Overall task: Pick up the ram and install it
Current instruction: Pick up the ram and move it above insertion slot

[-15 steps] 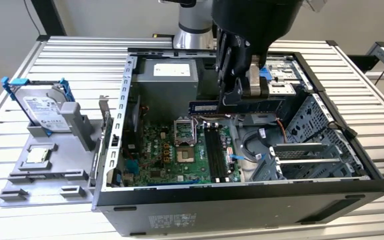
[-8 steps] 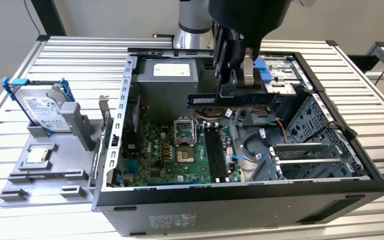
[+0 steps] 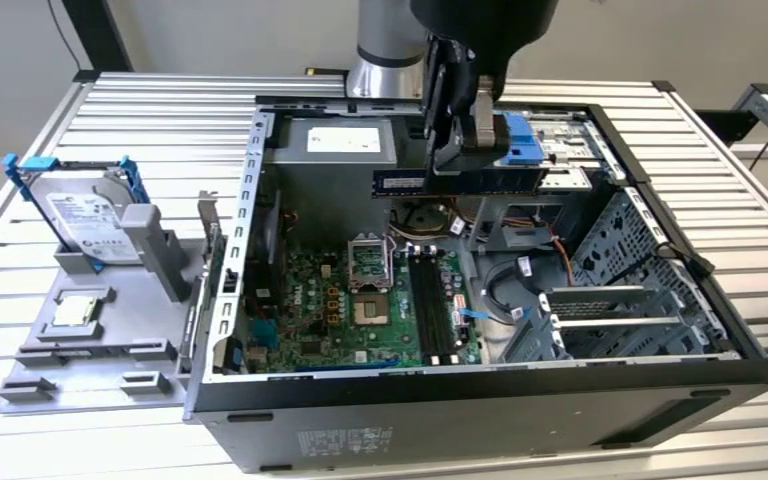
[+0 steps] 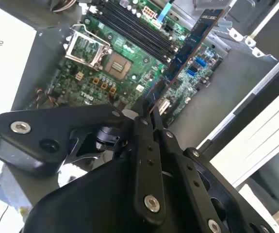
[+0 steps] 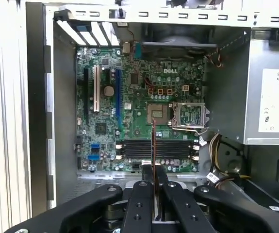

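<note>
Ram (image 3: 404, 183) sits clamped between the gripper's (image 3: 462, 168) closed jaws, hanging level in the air above the open computer case (image 3: 491, 425). Below it lies the green motherboard (image 3: 344, 300) with its black slots (image 3: 431, 300), ram not yet seated. Farther off, at the exterior view's left, a hard drive (image 3: 84, 215) stands on the slatted table (image 3: 131, 110).

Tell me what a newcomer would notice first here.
The jaws hold a long thin blue circuit-board ram stick above the open black computer case. Below lies the green motherboard with its black memory slots; a silver hard drive stands on the exterior view's left.
</note>
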Controlling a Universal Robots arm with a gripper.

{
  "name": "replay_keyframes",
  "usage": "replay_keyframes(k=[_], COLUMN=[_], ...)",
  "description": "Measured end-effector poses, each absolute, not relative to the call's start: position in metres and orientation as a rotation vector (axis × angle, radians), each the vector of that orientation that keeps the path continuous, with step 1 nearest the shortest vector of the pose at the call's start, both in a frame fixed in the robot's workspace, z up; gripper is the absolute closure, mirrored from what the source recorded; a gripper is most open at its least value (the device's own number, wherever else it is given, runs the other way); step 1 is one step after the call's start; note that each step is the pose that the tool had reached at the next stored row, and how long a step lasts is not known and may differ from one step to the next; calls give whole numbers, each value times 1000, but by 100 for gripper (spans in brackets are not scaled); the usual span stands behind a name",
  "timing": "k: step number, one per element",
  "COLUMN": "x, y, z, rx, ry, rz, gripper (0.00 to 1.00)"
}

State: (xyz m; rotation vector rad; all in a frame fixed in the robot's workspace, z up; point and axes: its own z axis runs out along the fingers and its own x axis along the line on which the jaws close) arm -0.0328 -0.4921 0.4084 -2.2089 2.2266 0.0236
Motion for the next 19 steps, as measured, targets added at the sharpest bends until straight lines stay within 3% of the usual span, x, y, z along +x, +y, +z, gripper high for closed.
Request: replay_keyframes(k=[19], x=[-32], y=[-463], z=[401], rx=[-2148], ry=[2282], rz=[21], gripper=[100])
